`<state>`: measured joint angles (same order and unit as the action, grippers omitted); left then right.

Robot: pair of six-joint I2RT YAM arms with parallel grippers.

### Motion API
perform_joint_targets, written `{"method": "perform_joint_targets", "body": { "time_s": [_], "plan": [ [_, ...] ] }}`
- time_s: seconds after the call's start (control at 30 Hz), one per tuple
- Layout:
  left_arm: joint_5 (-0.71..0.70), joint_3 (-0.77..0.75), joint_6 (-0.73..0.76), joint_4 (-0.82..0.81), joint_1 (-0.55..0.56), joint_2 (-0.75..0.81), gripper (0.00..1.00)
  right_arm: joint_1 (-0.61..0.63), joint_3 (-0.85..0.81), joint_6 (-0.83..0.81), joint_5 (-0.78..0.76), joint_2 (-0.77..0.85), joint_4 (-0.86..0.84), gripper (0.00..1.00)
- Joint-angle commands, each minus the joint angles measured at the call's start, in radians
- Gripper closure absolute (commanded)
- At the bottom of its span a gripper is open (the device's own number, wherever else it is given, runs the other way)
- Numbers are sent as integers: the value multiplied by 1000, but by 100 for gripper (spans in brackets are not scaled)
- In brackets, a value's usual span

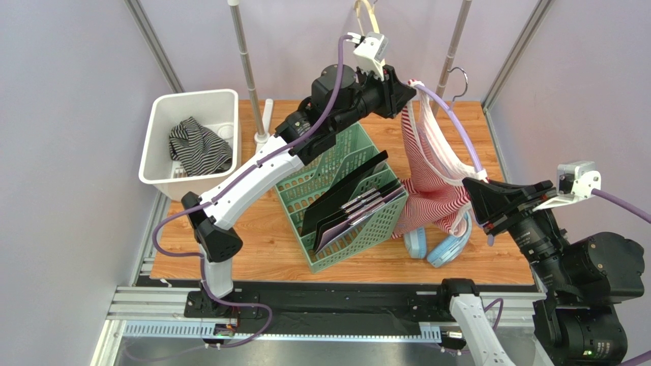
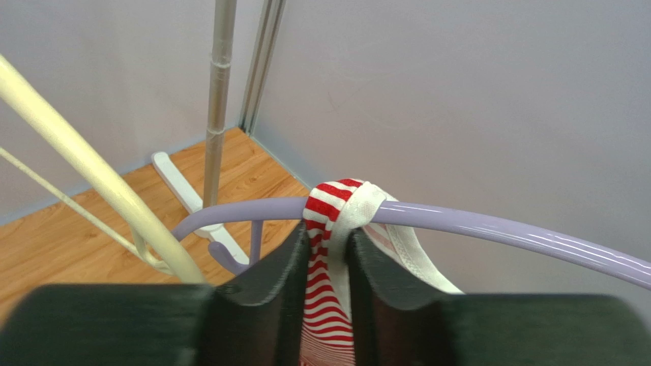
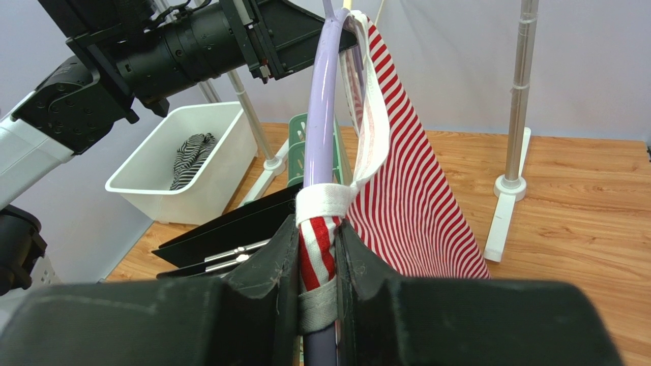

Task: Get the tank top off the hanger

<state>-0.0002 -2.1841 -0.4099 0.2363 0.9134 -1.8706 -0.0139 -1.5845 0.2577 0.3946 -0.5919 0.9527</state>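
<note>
A red-and-white striped tank top hangs on a lilac hanger held tilted in the air above the table. My left gripper is shut on one strap just below the hanger's bar, at the upper end. My right gripper is shut on the other strap, which is wrapped round the hanger's arm at the lower end; the arm runs between the jaws. The tank top's body drapes down to the left of my right gripper.
A white bin with a dark striped garment stands at the back left. A green file rack with black folders sits mid-table. Blue headphones lie under the tank top. Rail poles and a cream hanger stand behind.
</note>
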Motion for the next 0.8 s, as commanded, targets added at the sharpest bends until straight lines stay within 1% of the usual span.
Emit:
{"method": "perform_joint_targets", "body": {
  "time_s": [0.0,0.03,0.07,0.1,0.13,0.4,0.5,0.77],
  "plan": [
    [22,1,-17,-9,-14,-5,78,3,-22,6,33,12,-100,100],
    [22,0,-18,-8,-16,-5,81,3,-25,8,44,12,-94,100],
    [20,-2,-18,-8,-18,-5,91,3,-31,6,47,10,-88,100],
    [8,-2,-18,-5,-21,-5,97,2,-40,5,50,10,-85,100],
    [2,-2,-23,4,-21,-2,100,3,-46,5,56,12,-74,100],
    [-109,-46,-32,84,-60,1,100,3,-58,3,102,14,-40,100],
    [-124,-55,-38,101,-79,4,100,3,-77,5,127,10,-23,100],
    [-133,-69,-46,123,-102,-16,100,9,-193,15,151,7,15,100]
  ]
}}
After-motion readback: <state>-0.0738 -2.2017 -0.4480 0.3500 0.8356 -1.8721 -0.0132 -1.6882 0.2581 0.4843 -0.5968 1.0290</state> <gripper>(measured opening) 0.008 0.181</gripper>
